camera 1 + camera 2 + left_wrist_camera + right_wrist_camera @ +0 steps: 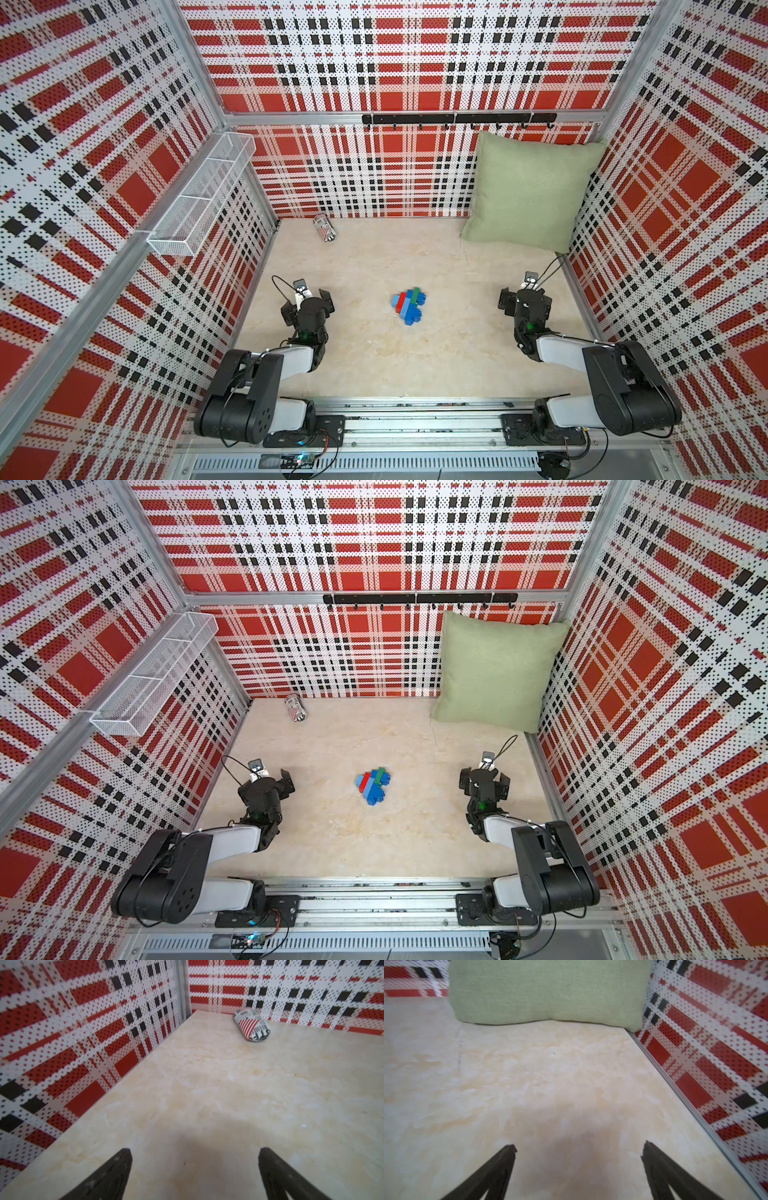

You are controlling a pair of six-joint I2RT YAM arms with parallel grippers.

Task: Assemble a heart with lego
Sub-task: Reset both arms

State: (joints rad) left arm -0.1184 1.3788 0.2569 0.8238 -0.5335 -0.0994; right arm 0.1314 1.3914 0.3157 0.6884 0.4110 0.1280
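The left hand point(194, 1149) gapes over table point(207, 1084), striped can point(252, 1024) beyond.

The heart point(408, 306) is glossy plastic, the table point(415, 365) smooth and marbled, the cushion point(528, 191) matt woven cloth.

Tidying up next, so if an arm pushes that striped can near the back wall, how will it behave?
Lying on its side, the can would probably roll. It looks slightly crushed, so likely empty, light, wobbling unevenly.

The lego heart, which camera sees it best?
Both top views show the heart whole from above. Neither wrist view shows it; they face the can and the pillow instead.
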